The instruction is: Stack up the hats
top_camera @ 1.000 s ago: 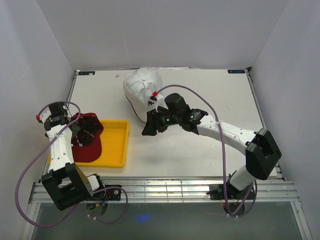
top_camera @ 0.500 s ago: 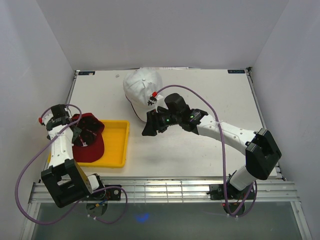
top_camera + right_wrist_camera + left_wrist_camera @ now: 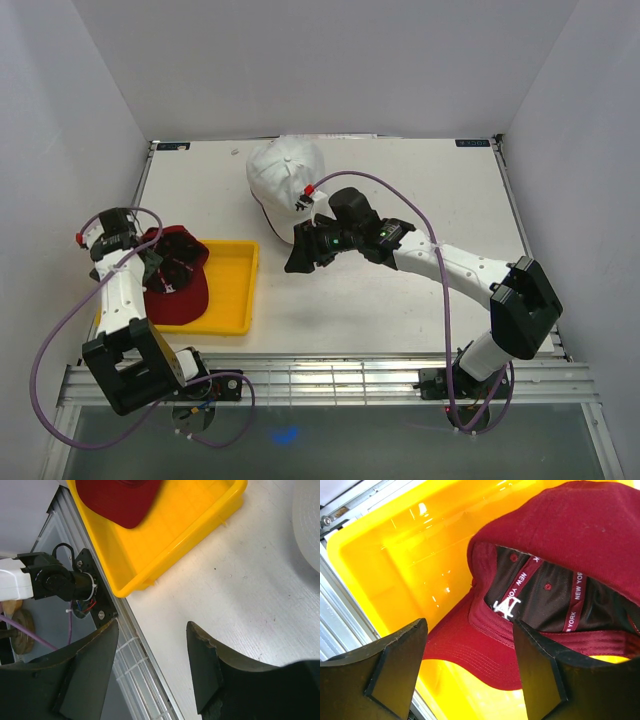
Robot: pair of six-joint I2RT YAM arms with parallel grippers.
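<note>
A dark red cap (image 3: 178, 280) lies in the yellow tray (image 3: 232, 290), its brim toward the near edge. In the left wrist view its brim (image 3: 485, 652) and dark inside with "NEW YORK" tape show. My left gripper (image 3: 152, 262) (image 3: 470, 675) is open, the brim between the jaws' line, nothing held. A white cap (image 3: 280, 180) with a dark logo sits at the table's back middle; its edge shows in the right wrist view (image 3: 307, 525). My right gripper (image 3: 300, 255) (image 3: 152, 675) is open and empty, hovering just in front of the white cap.
The yellow tray (image 3: 165, 530) stands at the left front of the white table (image 3: 400, 290). A metal rail (image 3: 340, 380) runs along the near edge. White walls close in the sides and back. The left arm's base (image 3: 65, 582) shows in the right wrist view.
My left gripper has shifted slightly over the dark red cap in the tray. The right arm and white cap have barely moved.
</note>
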